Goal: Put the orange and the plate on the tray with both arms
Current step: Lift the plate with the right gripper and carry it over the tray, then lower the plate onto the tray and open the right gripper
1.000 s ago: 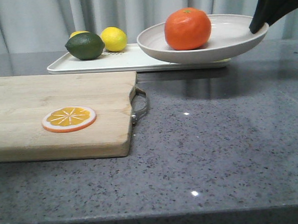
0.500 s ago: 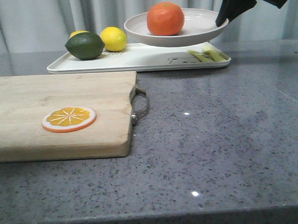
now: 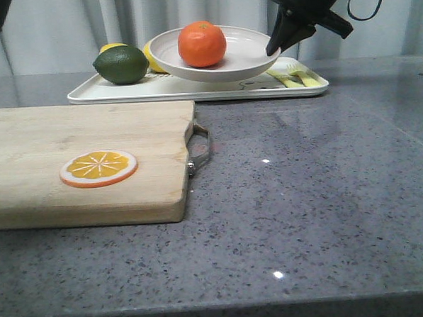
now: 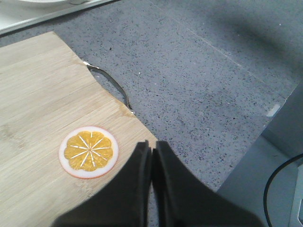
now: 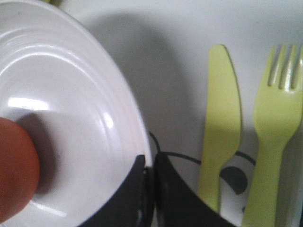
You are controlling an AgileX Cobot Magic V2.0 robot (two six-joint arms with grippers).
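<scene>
The orange (image 3: 202, 44) sits in the off-white plate (image 3: 245, 54), which hangs tilted just above the white tray (image 3: 194, 90) at the back of the table. My right gripper (image 3: 273, 50) is shut on the plate's right rim. In the right wrist view the plate (image 5: 71, 118) fills one side, the orange (image 5: 16, 170) shows at the edge, and the gripper (image 5: 151, 163) pinches the rim over the tray (image 5: 180, 71). My left gripper (image 4: 151, 149) is shut and empty, above the near corner of the cutting board.
A wooden cutting board (image 3: 55, 159) with a metal handle (image 3: 200, 148) lies at the left, carrying an orange slice disc (image 3: 98, 168). A green lime (image 3: 121, 65) and a yellow lemon (image 3: 149, 59) sit on the tray's left part. A yellow knife and fork lie on its right part.
My right gripper has carried the plate with the orange leftward and lower, from over the tray's right end to over its middle. The left arm's dark edge now shows at the top left.
</scene>
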